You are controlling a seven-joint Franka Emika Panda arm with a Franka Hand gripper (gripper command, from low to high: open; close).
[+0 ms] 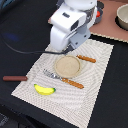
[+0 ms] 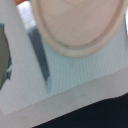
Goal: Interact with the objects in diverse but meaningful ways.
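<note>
The banana point(image 1: 44, 89) lies near the tan plate point(image 1: 67, 64), where the gripper, its opening hidden from view, could descend blind and knock the knife point(image 1: 62, 79) beside it.

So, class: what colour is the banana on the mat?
Yellow banana, clearest in the exterior view.

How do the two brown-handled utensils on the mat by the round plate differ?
The brown-handled knife is longer, with a silver blade showing, and lies below the round plate; the brown-handled utensil is shorter, mostly handle, at the plate's right. Both lie flat on the placemat.
</note>
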